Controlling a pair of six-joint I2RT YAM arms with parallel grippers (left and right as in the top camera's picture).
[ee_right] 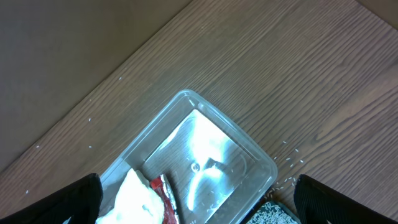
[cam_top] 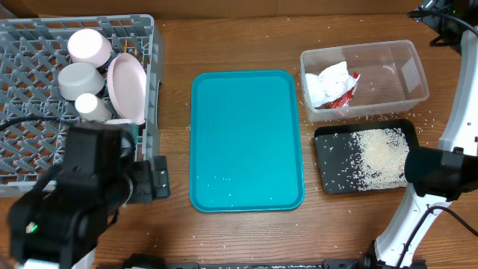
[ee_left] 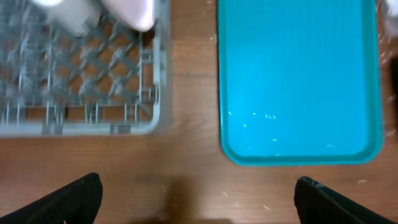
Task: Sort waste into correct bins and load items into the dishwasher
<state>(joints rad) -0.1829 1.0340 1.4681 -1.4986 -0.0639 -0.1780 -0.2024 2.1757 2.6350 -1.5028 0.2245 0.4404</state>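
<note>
Left gripper (ee_left: 198, 186) gapes empty over bare wood beside the grey rack (cam_top: 37, 142), whose near corner its arm hides. Right gripper (ee_right: 198, 186), equally wide, hovers above the clear tub (cam_top: 407, 71), which lies crosswise, with napkin (cam_top: 328, 78) and wrapper (cam_top: 343, 97) at the end nearer the teal tray (cam_top: 246, 142).

Overhead, the left arm (cam_top: 86, 187) covers the near corner of the rack (cam_top: 30, 112); the right arm (cam_top: 429, 168) hides a corner of the black tray (cam_top: 336, 149). The right wrist view's bottom edge cuts off the tub (ee_right: 205, 143), napkin (ee_right: 134, 199) and wrapper (ee_right: 166, 202). The left wrist view is blurred, with the dishes (ee_left: 130, 12) cropped at the top.
</note>
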